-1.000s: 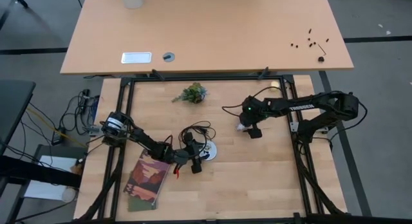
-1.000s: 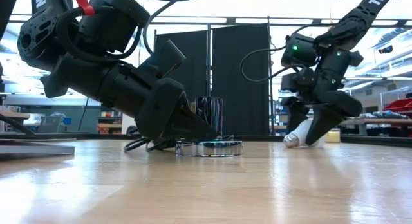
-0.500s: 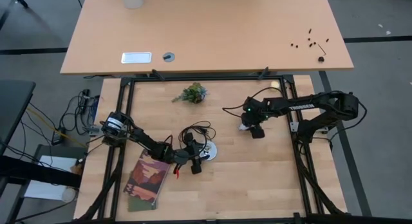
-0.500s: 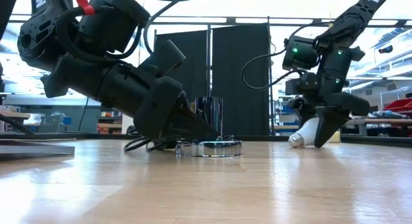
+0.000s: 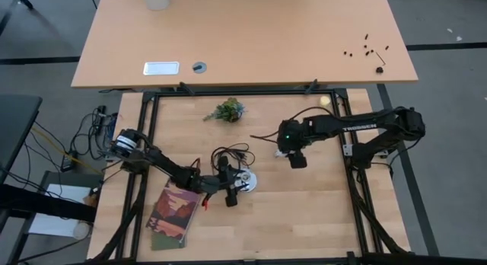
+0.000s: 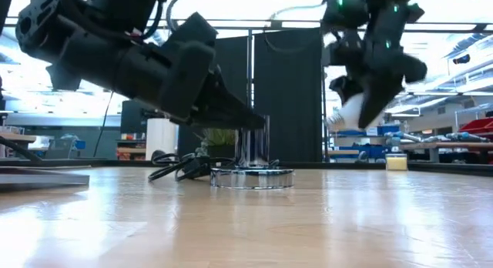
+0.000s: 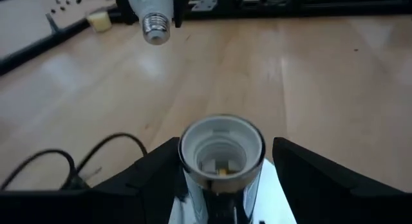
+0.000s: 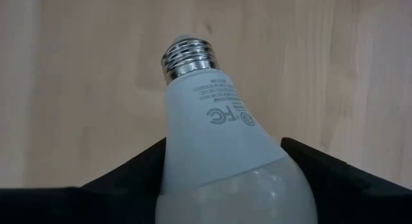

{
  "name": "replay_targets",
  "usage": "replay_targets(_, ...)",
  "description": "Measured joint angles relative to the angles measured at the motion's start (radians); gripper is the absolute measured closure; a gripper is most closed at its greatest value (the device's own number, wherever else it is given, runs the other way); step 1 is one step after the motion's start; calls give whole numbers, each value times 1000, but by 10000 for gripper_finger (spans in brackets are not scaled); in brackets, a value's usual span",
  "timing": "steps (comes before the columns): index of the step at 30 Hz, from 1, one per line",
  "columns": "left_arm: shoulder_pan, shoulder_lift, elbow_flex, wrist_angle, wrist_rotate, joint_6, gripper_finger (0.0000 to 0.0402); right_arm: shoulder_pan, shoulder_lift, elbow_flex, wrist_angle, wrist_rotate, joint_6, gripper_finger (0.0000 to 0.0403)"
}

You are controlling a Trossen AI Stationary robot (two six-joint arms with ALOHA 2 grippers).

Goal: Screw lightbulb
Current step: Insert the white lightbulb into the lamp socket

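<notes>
The lightbulb, white and frosted with a silvery screw base, hangs in the air in my right gripper, right of the socket and above the table. The high view shows that gripper right of the table's middle. The socket is a chrome barrel on a round disc that rests flat on the table. My left gripper reaches in nearly level from the left, open, one finger on each side of the barrel. My right gripper pinches the bulb's wide frosted globe between its two fingers. They come from above, slanting down. The bulb is lifted clear and tilted, with its screw base lowest and turned toward the socket. My left gripper's fingers stand close against the socket's barrel; whether they touch it, I cannot tell.
A black cord loops behind the socket. A colourful book lies near left, a small green plant at the far side, a pale yellow round object far right. A black frame rims the table, and a wooden desk stands beyond.
My right gripper has taken hold of the bulb, which lay on the table, and carried it up and a little toward the table's left. The bulb now hangs clear, base down. My left gripper has risen slightly, from the disc to the barrel's upper part; the socket stayed put.
</notes>
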Motion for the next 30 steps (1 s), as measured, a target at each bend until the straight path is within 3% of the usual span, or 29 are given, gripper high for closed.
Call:
replay_targets(9,-31,-84,0,-3,-45,143,153,127,0,122,2,-5,181,120)
replay_targets(15,-30,-102,49,-4,-34,229,153,172,0,135,116,-52,310,120)
replay_targets(24,-31,-102,211,-224,-34,311,153,221,3,136,135,-89,425,120)
replay_targets(30,-31,-102,270,-278,-64,341,153,245,72,143,130,-114,443,120)
